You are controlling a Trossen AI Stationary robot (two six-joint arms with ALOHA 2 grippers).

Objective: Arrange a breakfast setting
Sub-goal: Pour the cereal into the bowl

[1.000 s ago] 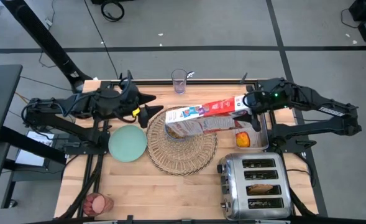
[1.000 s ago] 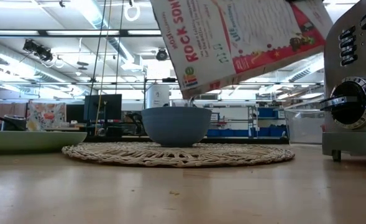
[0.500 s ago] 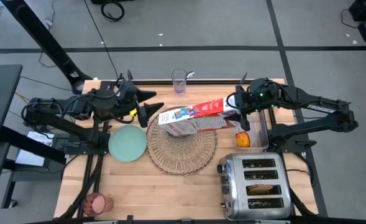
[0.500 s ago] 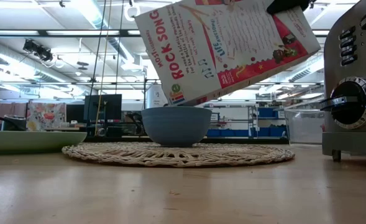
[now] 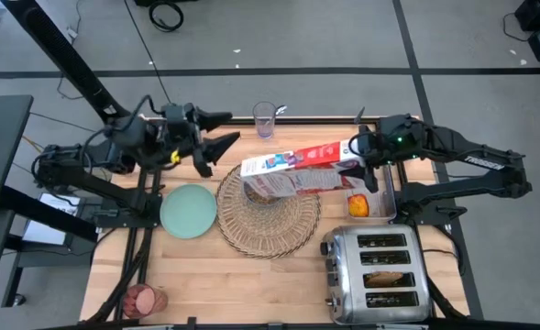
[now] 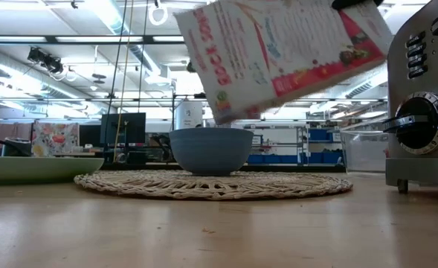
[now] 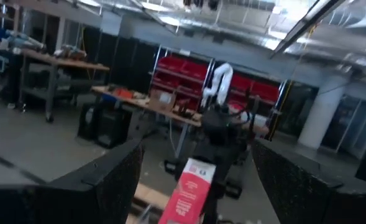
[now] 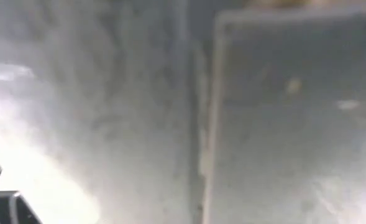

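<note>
Right gripper [image 5: 359, 161] clamped on tilted red-and-white cereal box [image 5: 297, 163], box mouth angled down above small blue bowl [image 6: 211, 150], bowl off-centre on round woven wicker placemat [image 5: 268, 222], left gripper [image 5: 216, 147] raised beside placemat, fingers spread, holding nothing, mint-green plate [image 5: 188, 210] touching placemat's edge.

You have a rough woven wicker placemat [image 5: 270, 220] on a smooth wooden counter [image 5: 205, 275], a printed cardboard cereal box [image 5: 297, 167], and a shiny metal toaster [image 5: 380, 270].
</note>
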